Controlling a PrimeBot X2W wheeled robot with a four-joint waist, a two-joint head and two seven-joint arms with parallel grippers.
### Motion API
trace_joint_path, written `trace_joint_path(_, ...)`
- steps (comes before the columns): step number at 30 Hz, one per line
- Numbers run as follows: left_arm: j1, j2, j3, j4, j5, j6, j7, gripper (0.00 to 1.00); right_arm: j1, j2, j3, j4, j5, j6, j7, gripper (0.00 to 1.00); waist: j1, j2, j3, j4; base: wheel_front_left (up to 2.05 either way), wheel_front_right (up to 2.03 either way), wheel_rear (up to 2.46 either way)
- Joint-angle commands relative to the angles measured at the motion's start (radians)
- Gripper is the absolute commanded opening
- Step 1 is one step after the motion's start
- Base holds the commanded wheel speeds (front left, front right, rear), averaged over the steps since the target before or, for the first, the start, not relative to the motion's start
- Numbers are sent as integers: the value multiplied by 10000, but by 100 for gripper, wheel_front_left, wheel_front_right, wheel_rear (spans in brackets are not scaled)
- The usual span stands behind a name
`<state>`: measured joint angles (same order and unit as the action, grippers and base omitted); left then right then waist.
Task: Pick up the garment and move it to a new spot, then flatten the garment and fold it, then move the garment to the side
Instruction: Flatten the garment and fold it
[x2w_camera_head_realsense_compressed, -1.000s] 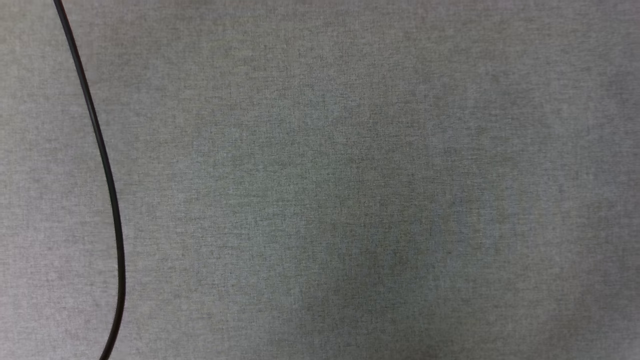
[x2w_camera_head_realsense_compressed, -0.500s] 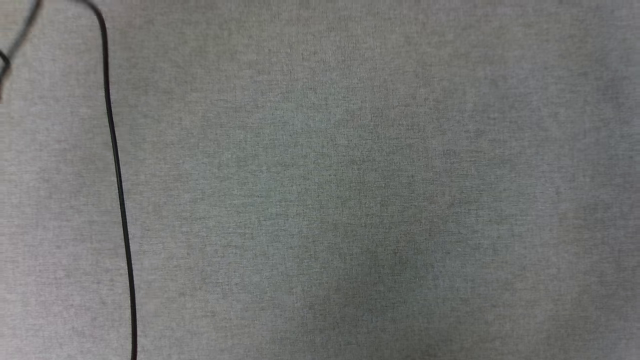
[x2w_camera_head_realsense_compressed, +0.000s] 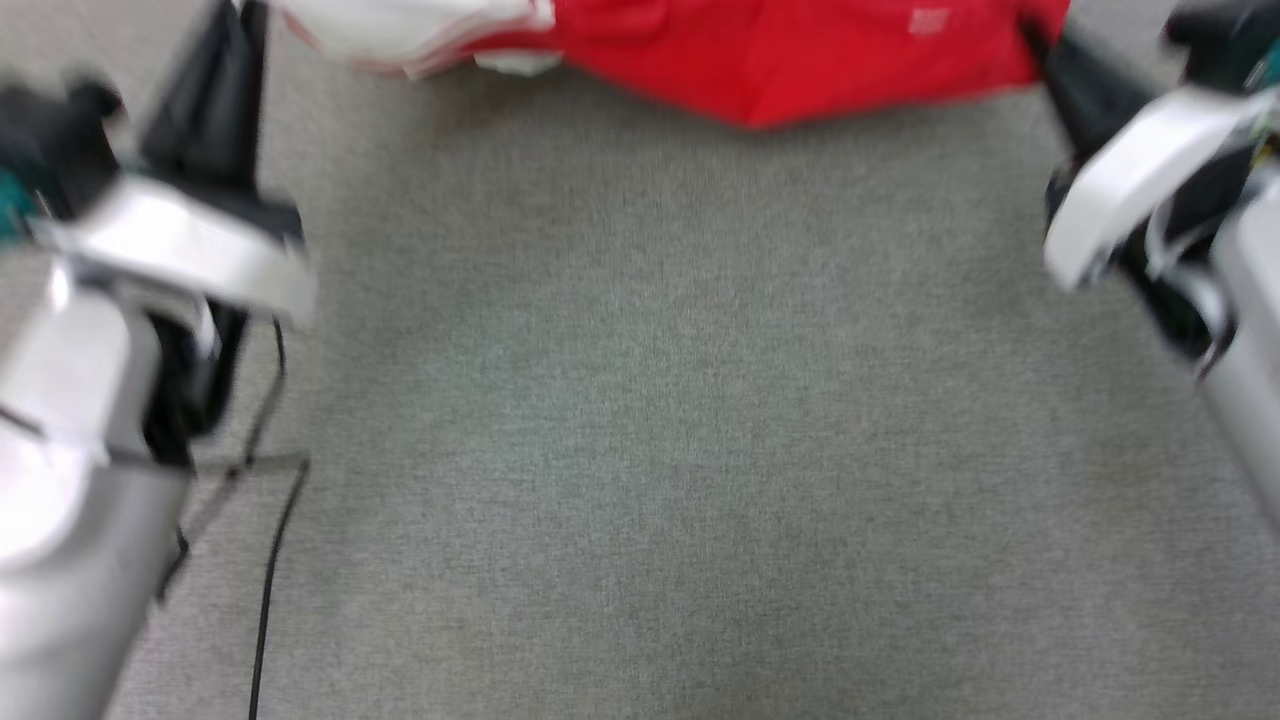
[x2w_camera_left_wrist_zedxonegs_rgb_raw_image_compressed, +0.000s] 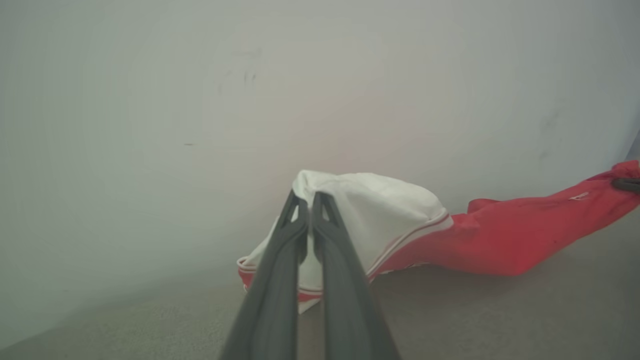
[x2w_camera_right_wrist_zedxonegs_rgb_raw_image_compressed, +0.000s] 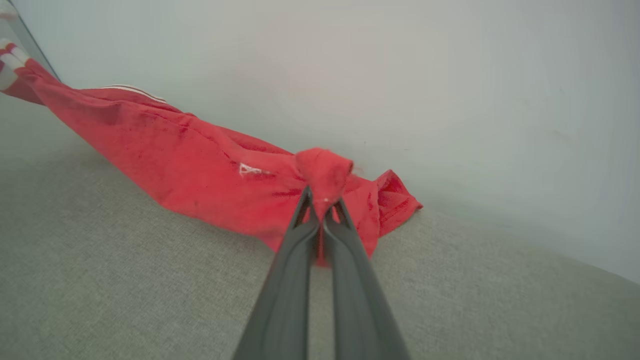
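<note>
The garment (x2w_camera_head_realsense_compressed: 800, 60), red with a white striped-trim sleeve (x2w_camera_head_realsense_compressed: 400, 30), is stretched across the top of the head view above the grey surface. My left gripper (x2w_camera_left_wrist_zedxonegs_rgb_raw_image_compressed: 310, 197) is shut on the white sleeve (x2w_camera_left_wrist_zedxonegs_rgb_raw_image_compressed: 380, 205) at the garment's left end. In the head view its dark fingers (x2w_camera_head_realsense_compressed: 215, 100) reach up to that end. My right gripper (x2w_camera_right_wrist_zedxonegs_rgb_raw_image_compressed: 322, 197) is shut on a bunched red corner of the garment (x2w_camera_right_wrist_zedxonegs_rgb_raw_image_compressed: 200, 170), with its fingers (x2w_camera_head_realsense_compressed: 1075, 80) at the right end. The cloth sags between the two grips. A small white mark shows on the red cloth.
A grey woven surface (x2w_camera_head_realsense_compressed: 640, 450) spreads out in front of the garment. A thin black cable (x2w_camera_head_realsense_compressed: 270, 560) lies at the lower left beside my left arm. A pale wall (x2w_camera_left_wrist_zedxonegs_rgb_raw_image_compressed: 200, 100) rises right behind the garment.
The head camera has moved. Earlier it showed grey surface and the black cable; now both arms and the stretched garment are in the picture, blurred by motion.
</note>
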<state>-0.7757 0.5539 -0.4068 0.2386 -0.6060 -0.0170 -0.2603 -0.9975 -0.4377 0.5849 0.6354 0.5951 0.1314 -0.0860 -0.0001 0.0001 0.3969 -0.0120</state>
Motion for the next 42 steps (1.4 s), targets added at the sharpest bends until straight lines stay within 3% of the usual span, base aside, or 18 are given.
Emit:
trace_joint_path(1,634,-44,103,-242,-12,114,-70,0,533,-102,152,-152,117,-13,0,0,1,-1,-651,14,0,0,0)
trace_joint_path(11,5103,-20,188,-1014,-205,746,-71,0,3757,-866,669,-1282,895,-13,358,0,1,-1,-2318,-28,0,0,0)
trace_joint_path(17,6802,-354,65,-1061,-578,1030,-63,0,5701,-1392,506,-1767,1287,-15,260,0,1,-1,-3217,130,0,0,0)
trace_joint_path(24,8666,-614,-23,-1156,-1248,1366,77,0,7847,-1532,-166,-2350,1679,-15,363,0,1,-1,-4014,185,0,0,0)
trace_joint_path(32,10119,-714,-372,-1432,-1731,1448,471,0,9826,-1616,-1111,-3032,1691,-15,710,0,1,-1,-4271,319,0,0,0)
trace_joint_path(42,10492,-530,-635,-1405,-1916,1303,955,0,11268,-1443,-1970,-3830,1291,-15,1159,0,1,-1,-4322,365,0,0,0)
